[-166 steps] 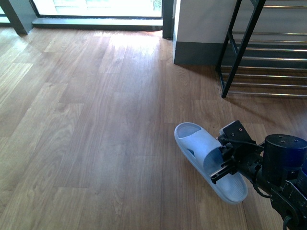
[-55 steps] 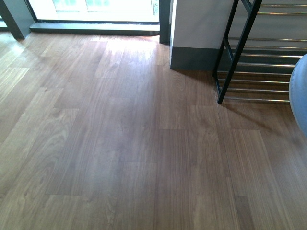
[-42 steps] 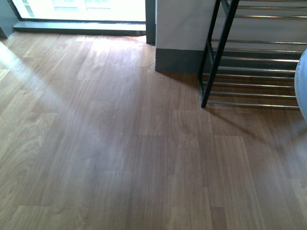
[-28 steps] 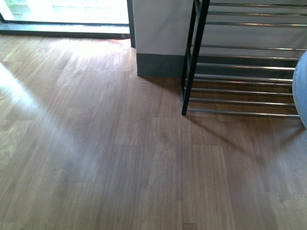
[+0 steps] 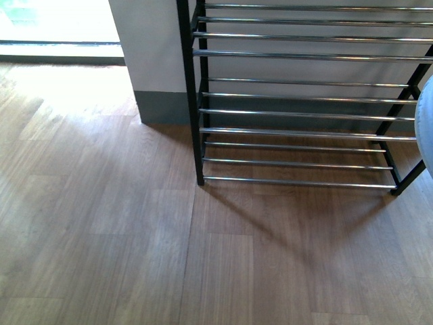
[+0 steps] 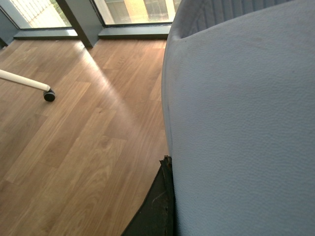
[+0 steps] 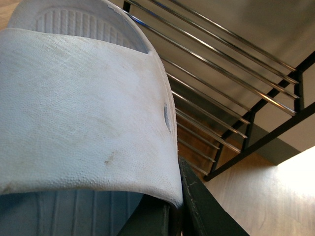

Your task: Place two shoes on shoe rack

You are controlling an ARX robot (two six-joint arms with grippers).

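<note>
R fingers clamped on strap of right slide, near shoe rack. L fingers seem pinched on left slide, above floor. Risks: strap-only grip, so slide swings; sole could tip btwn chrome rods or clip the frame.

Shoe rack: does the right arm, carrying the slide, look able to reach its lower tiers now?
Probably yes. The shoe rack stands open ahead, its visible rods bare, and the right end effector holds the pale blue slide close before it.
</note>
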